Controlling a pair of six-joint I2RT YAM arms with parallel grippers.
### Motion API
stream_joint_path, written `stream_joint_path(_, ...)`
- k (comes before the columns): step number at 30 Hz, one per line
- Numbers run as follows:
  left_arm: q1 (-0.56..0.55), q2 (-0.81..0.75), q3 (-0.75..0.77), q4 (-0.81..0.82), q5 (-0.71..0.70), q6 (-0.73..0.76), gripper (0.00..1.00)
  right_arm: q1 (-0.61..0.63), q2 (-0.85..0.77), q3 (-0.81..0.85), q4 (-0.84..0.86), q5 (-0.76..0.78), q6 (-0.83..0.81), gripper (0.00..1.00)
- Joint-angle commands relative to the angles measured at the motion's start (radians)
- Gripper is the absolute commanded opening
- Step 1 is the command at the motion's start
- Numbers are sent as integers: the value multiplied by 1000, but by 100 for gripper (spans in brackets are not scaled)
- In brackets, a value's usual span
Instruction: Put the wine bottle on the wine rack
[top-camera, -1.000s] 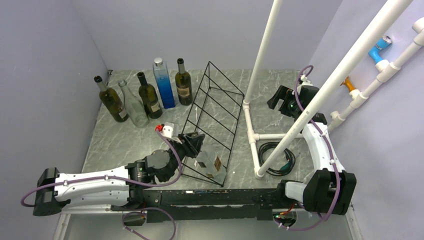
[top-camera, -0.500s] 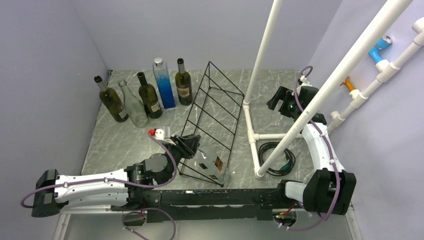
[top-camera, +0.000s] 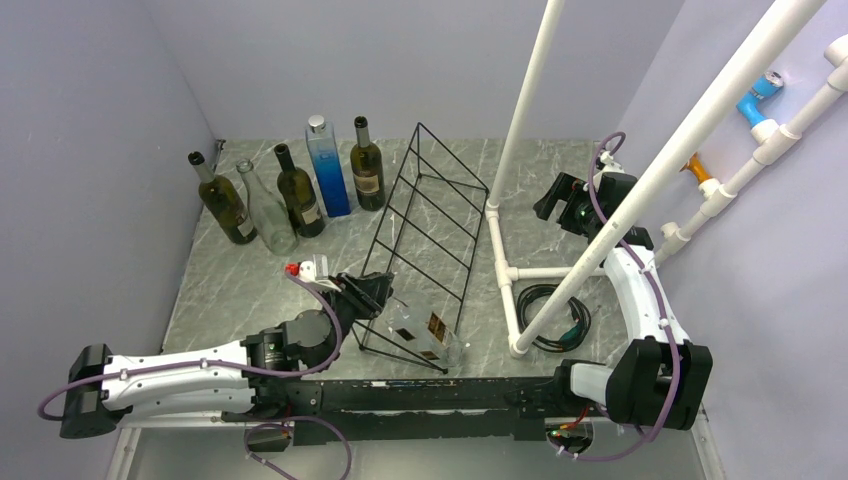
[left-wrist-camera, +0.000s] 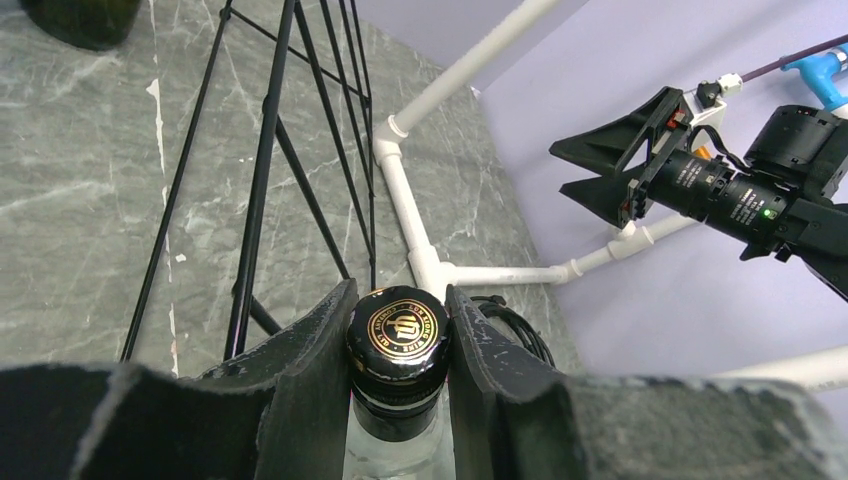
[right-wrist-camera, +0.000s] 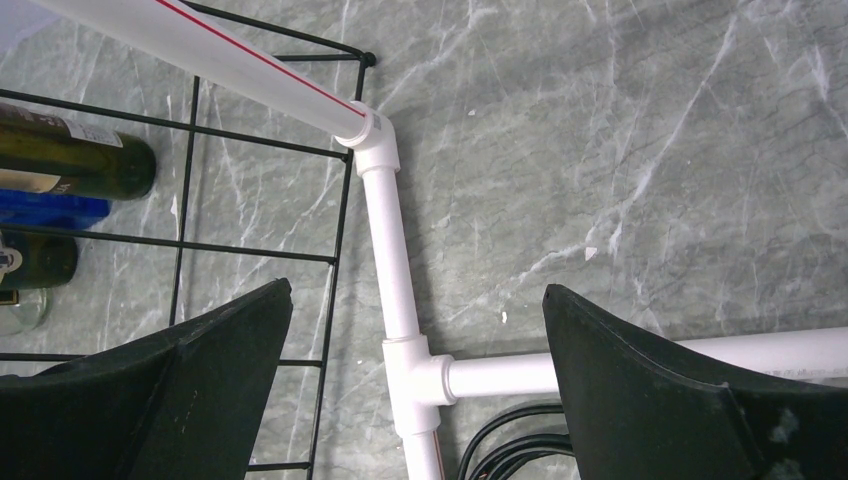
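Note:
The wine rack (top-camera: 432, 215) is a long black wire frame, triangular in section, standing mid-table; its wires also show in the left wrist view (left-wrist-camera: 262, 160). A clear wine bottle (top-camera: 425, 332) with a black cap (left-wrist-camera: 398, 328) lies tilted in the rack's near end. My left gripper (top-camera: 366, 293) is shut on the bottle's neck just under the cap, with a finger (left-wrist-camera: 305, 375) on each side. My right gripper (top-camera: 556, 200) is open and empty, hovering to the right of the rack above a white pipe joint (right-wrist-camera: 400, 350).
Several bottles stand at the back left: dark green ones (top-camera: 297, 192), a clear one (top-camera: 262, 208) and a blue one (top-camera: 328, 168). A white PVC pipe frame (top-camera: 505, 262) lies right of the rack, with tall poles (top-camera: 530, 95). Black cables (top-camera: 548, 305) are coiled beside it.
My left gripper has shifted left and a little toward the near edge with the bottle's neck in it. The bottle lies flatter in the rack's near end. The right arm has not moved.

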Motion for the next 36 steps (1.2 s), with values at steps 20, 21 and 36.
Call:
stream_joint_path(20, -6, -65, 149, -378, 123, -204, 40, -2, -13, -2, 48, -9, 0, 100)
stream_joint_path(21, -6, -63, 156, -389, 122, -207, 42, -2, -13, -2, 48, -9, 0, 100)
stream_joint_path(36, -6, -16, 312, -631, 118, -223, 58, -3, -16, -4, 48, -9, 0, 100)
